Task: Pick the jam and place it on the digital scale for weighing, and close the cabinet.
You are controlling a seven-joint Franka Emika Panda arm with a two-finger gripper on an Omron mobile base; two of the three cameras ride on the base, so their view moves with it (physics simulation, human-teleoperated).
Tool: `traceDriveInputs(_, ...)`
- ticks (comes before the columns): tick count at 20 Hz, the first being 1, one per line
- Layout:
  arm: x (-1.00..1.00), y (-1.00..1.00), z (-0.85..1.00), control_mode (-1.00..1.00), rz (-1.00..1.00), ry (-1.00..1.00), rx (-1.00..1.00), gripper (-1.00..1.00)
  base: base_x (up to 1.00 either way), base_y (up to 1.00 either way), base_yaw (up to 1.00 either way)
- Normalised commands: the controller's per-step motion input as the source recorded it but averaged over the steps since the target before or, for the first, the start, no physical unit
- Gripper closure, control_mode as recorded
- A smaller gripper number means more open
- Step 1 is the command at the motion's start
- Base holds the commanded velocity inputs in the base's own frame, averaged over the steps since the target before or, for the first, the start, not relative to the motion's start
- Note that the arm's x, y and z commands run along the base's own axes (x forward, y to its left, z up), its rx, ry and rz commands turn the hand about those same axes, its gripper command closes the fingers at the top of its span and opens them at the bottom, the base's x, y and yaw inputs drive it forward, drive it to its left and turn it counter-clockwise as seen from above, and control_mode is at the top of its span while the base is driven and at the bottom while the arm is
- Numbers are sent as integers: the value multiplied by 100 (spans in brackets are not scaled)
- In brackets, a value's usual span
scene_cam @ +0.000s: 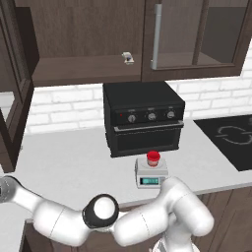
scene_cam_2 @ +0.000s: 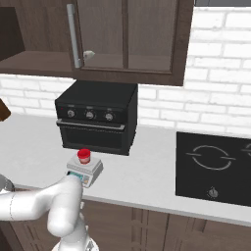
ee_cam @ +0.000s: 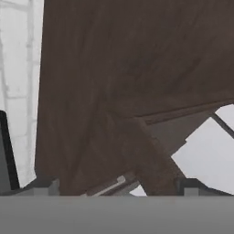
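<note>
- Jam (scene_cam: pixel 153 158) sits upright on the round plate of the digital scale (scene_cam: pixel 151 173), roughly centred; red lid up.
- Scale rests on the pale counter (scene_cam: pixel 64 162), near its front edge, just in front of the black oven (scene_cam: pixel 142 118). Teal display faces the near side.
- From the right base view, the jam (scene_cam_2: pixel 84 156) is on the scale (scene_cam_2: pixel 85 171), which lies at the oven's (scene_cam_2: pixel 98 116) near left corner.
- Cabinet (scene_cam: pixel 88 39): left door (scene_cam: pixel 15 88) stands swung open toward the near side, at the far left of the left base view. The open bay shows a shelf with a small grey-white object (scene_cam: pixel 128 58) on it.
- Right door (scene_cam: pixel 197 34) lies flush, with its silver bar handle (scene_cam: pixel 156 37) vertical.
- Black cooktop (scene_cam_2: pixel 215 166) is set in the counter to the right, well apart from the scale.
- Arm (scene_cam: pixel 128 221) folds low across the near side and reaches off to the left.
- Hand view: dark brown wood panel (ee_cam: pixel 114 91) close ahead, pale brick wall (ee_cam: pixel 18 82) at its left.
- Fingers: only the tips (ee_cam: pixel 45 186) show at the bottom edge, set far apart with nothing between them — spread.
</note>
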Motion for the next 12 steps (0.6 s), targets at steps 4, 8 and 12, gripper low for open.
traceDriveInputs(4, 15, -100, 65, -100, -13, 36, 0, -100, 0, 0, 0)
traceDriveInputs(8, 20, -100, 55, -100, -6, 47, -2, -100, 0, 0, 0)
traceDriveInputs(12, 10, -100, 47, -100, -1, 34, 0, -100, 0, 0, 0)
